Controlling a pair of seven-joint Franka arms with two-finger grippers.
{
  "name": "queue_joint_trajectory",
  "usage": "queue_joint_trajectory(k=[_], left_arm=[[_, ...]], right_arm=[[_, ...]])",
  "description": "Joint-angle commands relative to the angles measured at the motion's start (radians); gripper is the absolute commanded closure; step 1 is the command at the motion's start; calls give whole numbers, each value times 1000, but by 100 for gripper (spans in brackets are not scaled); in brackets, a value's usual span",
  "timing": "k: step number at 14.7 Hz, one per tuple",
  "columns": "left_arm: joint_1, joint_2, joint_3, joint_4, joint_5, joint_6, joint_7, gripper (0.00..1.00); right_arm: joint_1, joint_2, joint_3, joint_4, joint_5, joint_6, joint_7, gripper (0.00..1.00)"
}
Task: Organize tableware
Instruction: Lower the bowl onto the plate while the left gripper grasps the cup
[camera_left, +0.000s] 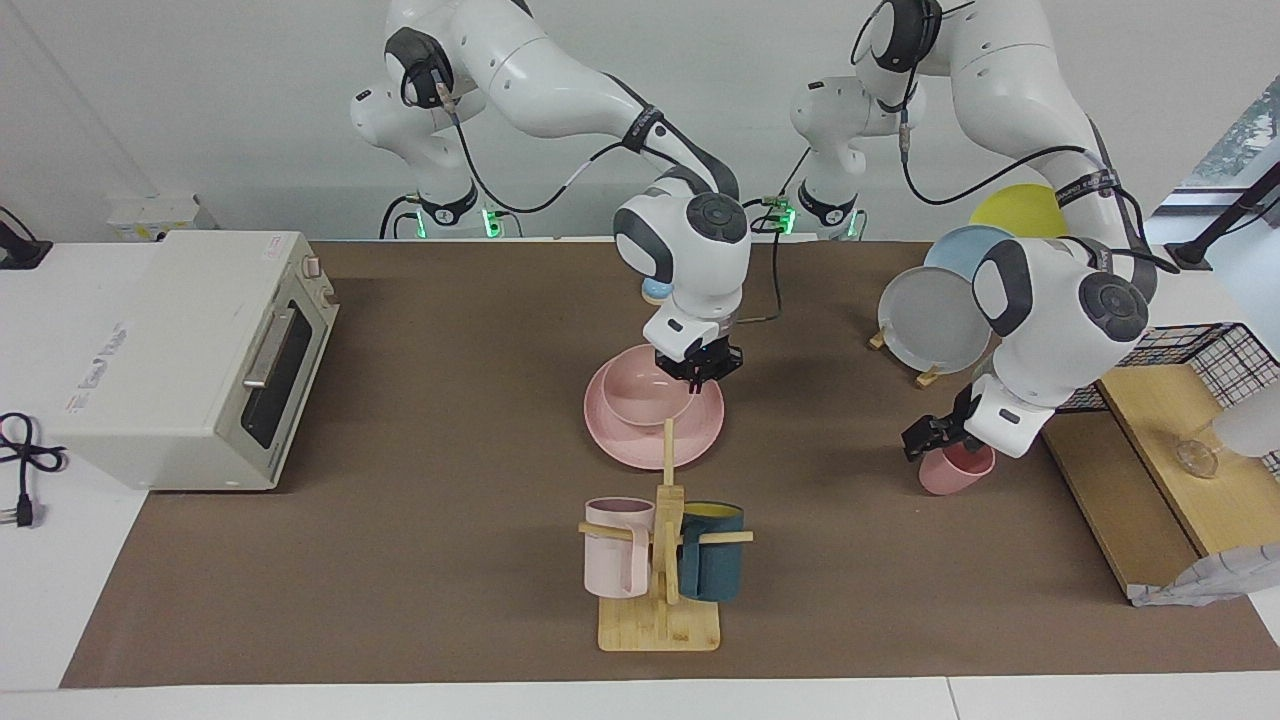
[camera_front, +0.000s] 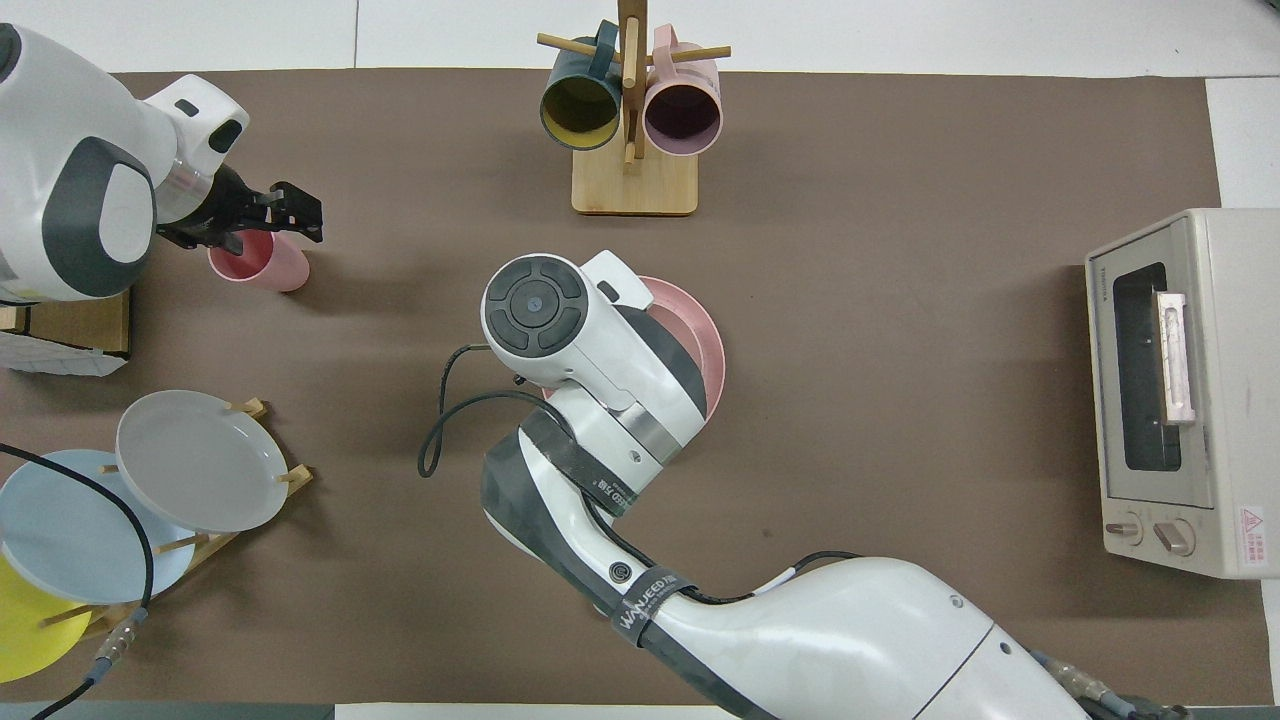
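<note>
The pink bowl (camera_left: 640, 392) sits on the wide pink plate (camera_left: 655, 440) at the table's middle. My right gripper (camera_left: 697, 375) is low at the bowl's rim, on the side nearer the left arm. In the overhead view the right arm hides the bowl, and only an edge of the plate (camera_front: 700, 340) shows. The small pink cup (camera_left: 957, 470) stands on the brown mat toward the left arm's end, also in the overhead view (camera_front: 262, 262). My left gripper (camera_left: 932, 440) is right at the cup's top, also in the overhead view (camera_front: 262, 222).
A wooden mug tree (camera_left: 660, 600) with a pale pink and a dark teal mug stands farther from the robots than the plate. A rack of gray, blue and yellow plates (camera_left: 935, 320) and a wooden shelf (camera_left: 1160, 470) are at the left arm's end. A toaster oven (camera_left: 190, 360) is at the right arm's end.
</note>
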Motion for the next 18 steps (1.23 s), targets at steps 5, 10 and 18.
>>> queue_joint_trajectory(k=[5, 10, 18], left_arm=[[-8, 1, 2, -53, 82, 57, -15, 42], [-8, -6, 2, -72, 114, 76, -8, 100], [-108, -16, -11, 336, -5, -391, -288, 100]], right_arm=[[-61, -83, 6, 110, 1, -170, 2, 0], [-306, -261, 6, 36, 21, -341, -383, 0], [-532, -556, -14, -240, 30, -471, -722, 0]])
